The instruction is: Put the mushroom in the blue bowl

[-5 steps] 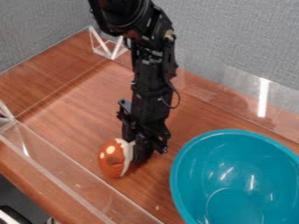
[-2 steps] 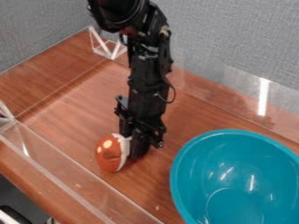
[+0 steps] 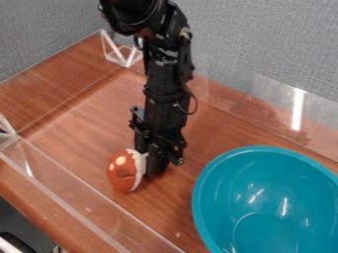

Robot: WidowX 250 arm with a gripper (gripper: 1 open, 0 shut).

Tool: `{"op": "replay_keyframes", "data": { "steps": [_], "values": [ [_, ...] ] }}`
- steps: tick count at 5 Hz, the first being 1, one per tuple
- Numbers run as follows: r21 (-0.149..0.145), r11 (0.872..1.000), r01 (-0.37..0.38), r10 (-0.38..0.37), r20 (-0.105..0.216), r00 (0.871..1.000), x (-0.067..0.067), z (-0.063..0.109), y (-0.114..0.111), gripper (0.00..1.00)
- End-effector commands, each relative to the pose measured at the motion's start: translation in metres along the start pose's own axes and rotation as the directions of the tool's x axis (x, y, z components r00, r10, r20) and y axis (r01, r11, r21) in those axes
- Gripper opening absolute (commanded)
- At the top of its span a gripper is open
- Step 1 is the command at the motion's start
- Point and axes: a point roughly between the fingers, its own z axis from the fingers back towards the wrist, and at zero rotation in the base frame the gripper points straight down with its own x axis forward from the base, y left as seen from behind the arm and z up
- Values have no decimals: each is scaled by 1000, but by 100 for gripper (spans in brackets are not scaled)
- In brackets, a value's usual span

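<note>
I see a brown wooden tabletop (image 3: 79, 109), clear acrylic walls (image 3: 59, 203) along its edges, and a grey backdrop (image 3: 264, 35).

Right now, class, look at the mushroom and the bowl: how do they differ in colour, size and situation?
Colour: the mushroom is orange-red with pale patches; the bowl is plain glossy teal.
Size: the mushroom is small; the bowl is several times wider.
Situation: the gripper has its jaws shut at the mushroom; nothing touches the bowl, which is empty.
Both are rounded and sit low on the wooden table.
</note>
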Motion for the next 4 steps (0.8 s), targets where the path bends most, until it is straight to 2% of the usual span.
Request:
{"op": "replay_keyframes", "data": {
  "steps": [1,3,4],
  "values": [
    [11,1000,-3,3,35,999,4,10,8,0],
    [7,1000,6,-6,28,1000,4,10,11,0],
    [20,1000,-1,0,36,999,1,21,11,0]
  ]
}}
